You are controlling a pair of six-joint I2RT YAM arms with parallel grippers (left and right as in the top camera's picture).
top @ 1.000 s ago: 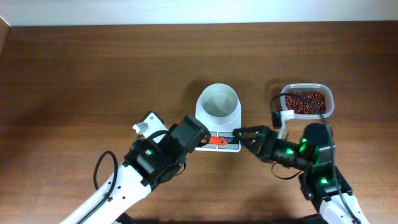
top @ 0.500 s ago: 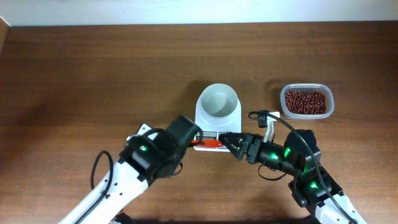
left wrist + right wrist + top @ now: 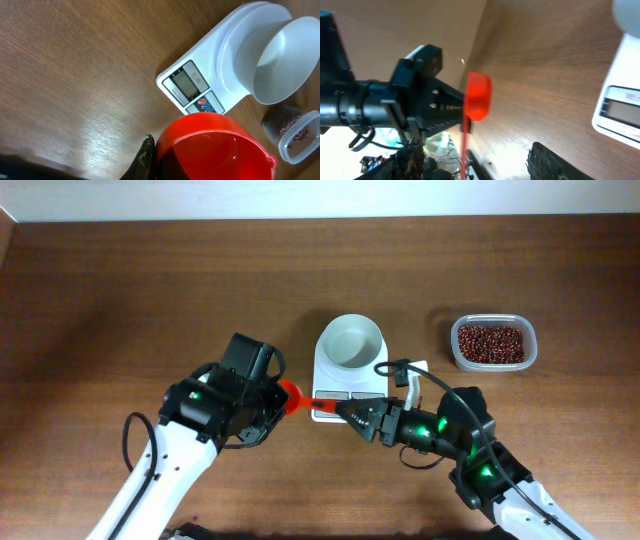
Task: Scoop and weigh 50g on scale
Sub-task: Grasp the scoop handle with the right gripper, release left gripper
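The scale (image 3: 345, 385) is sitting near the middle of the wooden table (image 3: 150, 290). Its round white bowl (image 3: 350, 343) is standing on the platform, and its display end is facing the two arms.

The left arm (image 3: 170, 460) is reaching in from the lower left, and the right arm (image 3: 490, 480) from the lower right. Their tips are meeting just in front of the scale.

A clear tub (image 3: 533, 345) is resting to the right of the scale, apart from it. The dark red-brown beans (image 3: 490, 342) are lying in a heap inside it.

The left gripper (image 3: 280, 395) is clamping the red scoop (image 3: 290, 393) at its cup and holding it above the table beside the scale's front left corner. The scoop's thin handle (image 3: 325, 406) is pointing towards the right gripper (image 3: 347, 412).

In the right wrist view the right gripper's jaws are standing apart on either side of the handle. The handle is running down between them, and neither finger is visibly pressing on it.

From the left wrist view, the scale's grey display (image 3: 186, 85) is blank. The red and blue buttons (image 3: 206, 104) are sitting just below it.
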